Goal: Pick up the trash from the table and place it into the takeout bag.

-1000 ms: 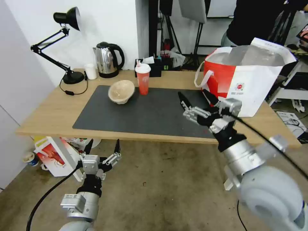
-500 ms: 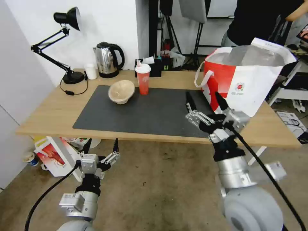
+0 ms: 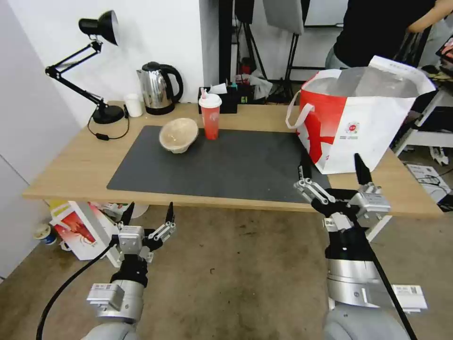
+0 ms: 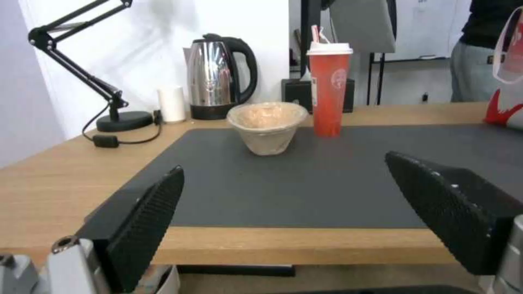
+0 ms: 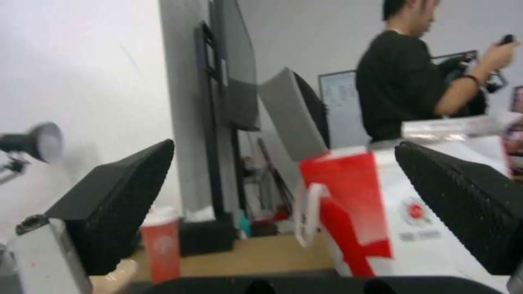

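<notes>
- Both tools empty, spread wide: left tool in front of the tabletop edge, right tool beside the bag.
- Pulp bowl looks light, crushable; pinch its rim.
- Cup likely tippy; grip mid-body.

On the tabletop we find the mat central, the pulp bowl on its far-left part with the lidded cup just to its right, kettle and lamp behind, the takeout bag at the right end.
</notes>
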### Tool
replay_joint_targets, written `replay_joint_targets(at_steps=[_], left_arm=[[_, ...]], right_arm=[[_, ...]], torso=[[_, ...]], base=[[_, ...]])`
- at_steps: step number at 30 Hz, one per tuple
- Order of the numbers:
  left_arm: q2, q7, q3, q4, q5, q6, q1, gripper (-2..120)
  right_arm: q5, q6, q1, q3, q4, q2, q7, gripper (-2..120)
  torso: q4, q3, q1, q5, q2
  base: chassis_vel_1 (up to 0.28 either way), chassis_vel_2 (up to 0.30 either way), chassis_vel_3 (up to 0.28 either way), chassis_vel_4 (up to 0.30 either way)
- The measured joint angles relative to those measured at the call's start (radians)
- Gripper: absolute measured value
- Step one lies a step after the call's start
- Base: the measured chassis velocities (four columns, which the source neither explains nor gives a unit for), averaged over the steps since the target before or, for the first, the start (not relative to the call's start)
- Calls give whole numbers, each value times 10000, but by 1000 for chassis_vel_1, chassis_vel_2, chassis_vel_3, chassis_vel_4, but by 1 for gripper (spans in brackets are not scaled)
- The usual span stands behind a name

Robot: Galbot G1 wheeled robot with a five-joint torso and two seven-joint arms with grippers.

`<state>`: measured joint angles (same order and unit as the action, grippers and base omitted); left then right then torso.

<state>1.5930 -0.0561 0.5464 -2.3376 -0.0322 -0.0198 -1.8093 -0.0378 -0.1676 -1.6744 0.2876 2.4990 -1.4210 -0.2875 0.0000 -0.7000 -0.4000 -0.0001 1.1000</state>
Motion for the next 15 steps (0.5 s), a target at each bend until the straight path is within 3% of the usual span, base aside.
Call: replay_joint_targets(at_steps=[6, 15], left_arm=[[-3, -1, 10, 11, -27, -4, -1, 93], [-4, -1, 24, 9, -45, -11, 22, 93]], right_arm=[[-764, 290, -879, -120, 2, 173, -942, 100], [-730, 539, -1097, 11, 6, 773, -1015, 100]], torso=[[-1, 0, 0, 1, 0], [0, 0, 0, 2, 0]], base=[[0, 0, 0, 0], [0, 0, 0, 0]])
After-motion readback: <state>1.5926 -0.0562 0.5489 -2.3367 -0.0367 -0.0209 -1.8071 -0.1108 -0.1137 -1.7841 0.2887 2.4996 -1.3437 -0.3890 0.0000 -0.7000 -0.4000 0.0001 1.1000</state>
